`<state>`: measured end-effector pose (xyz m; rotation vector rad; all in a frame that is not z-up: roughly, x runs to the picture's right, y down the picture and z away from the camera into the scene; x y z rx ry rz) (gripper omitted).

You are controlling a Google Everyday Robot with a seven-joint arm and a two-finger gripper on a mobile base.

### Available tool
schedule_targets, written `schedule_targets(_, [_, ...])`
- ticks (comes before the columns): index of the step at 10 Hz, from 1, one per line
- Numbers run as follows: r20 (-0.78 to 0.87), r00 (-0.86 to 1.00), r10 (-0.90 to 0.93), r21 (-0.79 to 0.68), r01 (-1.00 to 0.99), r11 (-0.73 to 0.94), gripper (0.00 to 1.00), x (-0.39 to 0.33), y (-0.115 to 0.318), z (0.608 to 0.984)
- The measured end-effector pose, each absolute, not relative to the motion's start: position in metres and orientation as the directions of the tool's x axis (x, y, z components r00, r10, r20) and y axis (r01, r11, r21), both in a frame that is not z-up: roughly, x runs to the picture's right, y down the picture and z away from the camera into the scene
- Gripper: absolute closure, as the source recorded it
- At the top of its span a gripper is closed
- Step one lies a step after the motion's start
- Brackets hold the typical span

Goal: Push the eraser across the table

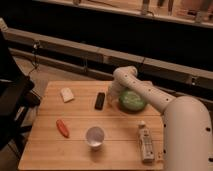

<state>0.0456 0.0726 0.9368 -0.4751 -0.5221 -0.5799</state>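
Eraser (100, 100) lies on the plank table (50, 145) in a dim room; gripper (112, 95) apparently beside it, state unclear.

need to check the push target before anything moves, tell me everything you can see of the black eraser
The eraser is a small black oblong block, flat and dark all over, with no markings to make out. It lies flat on the wooden table, toward the far middle, its long side running roughly away from the camera. The whitish wedge lies apart on its picture-left. The gripper is low beside it on the picture-right, between it and the green bowl. Whether the gripper touches it cannot be told.
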Motion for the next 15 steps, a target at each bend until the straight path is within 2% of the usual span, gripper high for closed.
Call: schedule_targets(15, [0.612,0.662,-0.432,-0.231,0.673,0.703,1.00,0.015,0.066,0.944])
